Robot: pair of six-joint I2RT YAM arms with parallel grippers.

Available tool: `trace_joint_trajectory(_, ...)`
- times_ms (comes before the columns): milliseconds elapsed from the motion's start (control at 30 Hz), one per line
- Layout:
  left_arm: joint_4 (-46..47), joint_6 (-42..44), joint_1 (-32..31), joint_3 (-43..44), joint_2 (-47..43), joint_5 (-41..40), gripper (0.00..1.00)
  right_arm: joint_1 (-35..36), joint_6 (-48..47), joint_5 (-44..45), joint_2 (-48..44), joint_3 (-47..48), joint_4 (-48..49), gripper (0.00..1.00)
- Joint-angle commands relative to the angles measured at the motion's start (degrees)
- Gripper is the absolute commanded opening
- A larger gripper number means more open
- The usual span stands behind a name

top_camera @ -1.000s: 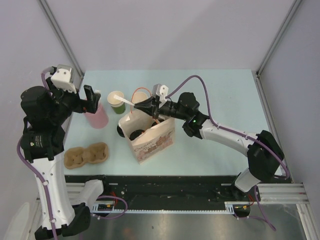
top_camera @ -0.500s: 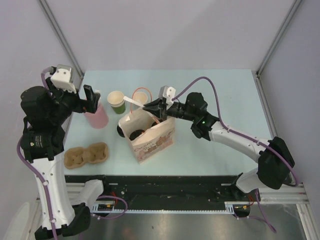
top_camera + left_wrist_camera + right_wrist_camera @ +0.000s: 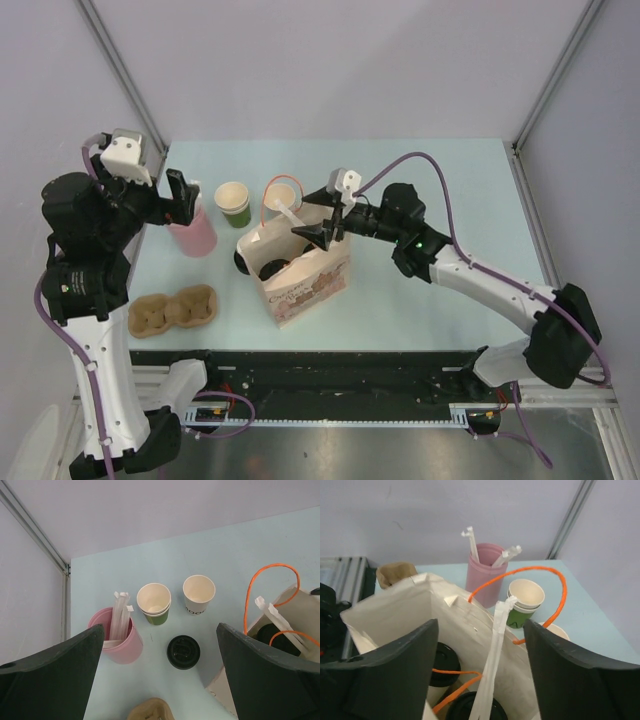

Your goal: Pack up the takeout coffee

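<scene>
Takeout coffee looks only partly packed.

- **Left edge:** The left gripper (image 3: 183, 196) hangs over the pink plastic cup of white straws (image 3: 116, 639). Its jaws are spread wide and hold nothing.
- **Near-left corner:** A brown moulded-pulp cup tray (image 3: 175, 308) lies there with nothing in it.
- **Toward the far edge:** The green-sided paper cup (image 3: 154, 605) stands upright with no lid. It shows a double rim, so you may be looking at two nested cups. Just right of it, not touching, the white-sided paper cup with dark print (image 3: 199, 594) also stands open.
- **Nearer you than those cups:** A round black plastic lid (image 3: 183, 651) lies flat on the bench, just beside the beige paper bag with orange handles (image 3: 310, 282), which stands mid-bench.
- **Inside the bag:** The right wrist view shows two more black lids (image 3: 441, 664) low down. They probably sit on cups already packed, but only part of one cup's wall shows. A wrapped white straw (image 3: 495, 660) leans out of the bag's mouth.
- **Over the bag's mouth:** The right gripper (image 3: 322, 232) hovers with its jaws parted on either side of the straw, not gripping it.

My judgement is that you have both open cups left to lid and bag, and only one loose lid is in view.
</scene>
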Motion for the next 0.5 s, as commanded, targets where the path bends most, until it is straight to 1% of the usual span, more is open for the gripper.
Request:
trace_joint_trajectory(0, 2.1, 0.1, 0.3, -2.7, -0.5, -1.2, 1.00, -0.3, 2.1, 2.1, -9.7, 0.5, -0.9, 0.82)
trace_joint_trajectory(33, 2.1, 0.6, 0.3, -5.0, -0.5, -1.8, 1.00, -0.4, 2.2, 4.5, -11.0, 0.5, -2.3, 0.89)
trace_joint_trajectory(67, 2.0, 1.1, 0.3, -6.2, -0.9, -2.3, 1.00, -0.5, 2.2, 6.5, -12.6, 0.5, -4.0, 0.99)
trace_joint_trajectory(100, 2.1, 1.6, 0.3, -7.5, -1.1, -3.3, 1.00, -1.2, 2.3, 8.6, -15.2, 0.5, -8.0, 1.00)
trace_joint_trajectory(133, 2.1, 2.6, 0.3, -10.3, -1.5, -3.7, 1.00, -2.0, 2.7, 12.8, -16.7, 0.5, -10.4, 1.00)
trace_joint_trajectory(167, 2.1, 3.3, 0.3, -11.8, -1.9, -3.9, 1.00, -2.7, 2.8, 15.0, -18.1, 0.5, -13.0, 1.00)
trace_joint_trajectory(200, 2.1, 4.3, 0.3, -13.3, -2.7, -4.2, 1.00, -4.9, 2.8, 17.2, -20.8, 0.5, -18.9, 1.00)
trace_joint_trajectory(233, 2.1, 4.8, 0.3, -16.4, -3.2, -4.5, 1.00, -6.2, 3.4, 22.7, -21.8, 0.5, -22.0, 1.00)
trace_joint_trajectory(267, 2.1, 5.5, 0.3, -18.0, -3.4, -4.7, 1.00, -7.6, 4.1, 25.3, -22.8, 0.5, -25.5, 1.00)
trace_joint_trajectory(300, 2.1, 6.3, 0.3, -19.5, -4.1, -5.0, 1.00, -11.7, 5.2, 27.6, -24.5, 0.5, -31.5, 1.00)
trace_joint_trajectory(367, 2.3, 7.5, 0.3, -23.9, -4.3, -5.3, 1.00, -16.1, 7.1, 32.6, -25.5, 0.0, -39.3, 1.00)
trace_joint_trajectory(400, 2.8, 8.5, 0.3, -25.2, -4.5, -5.1, 1.00, -17.9, 7.2, 34.4, -25.9, -2.5, -40.5, 1.00)
trace_joint_trajectory(433, 3.2, 9.2, 0.2, -28.0, -5.1, -4.3, 1.00, -21.0, 7.5, 39.2, -26.9, -4.6, -40.9, 1.00)
trace_joint_trajectory(467, 3.9, 9.8, 0.2, -29.4, -5.6, -4.1, 1.00, -22.4, 8.7, 41.2, -27.5, -6.8, -40.5, 1.00)
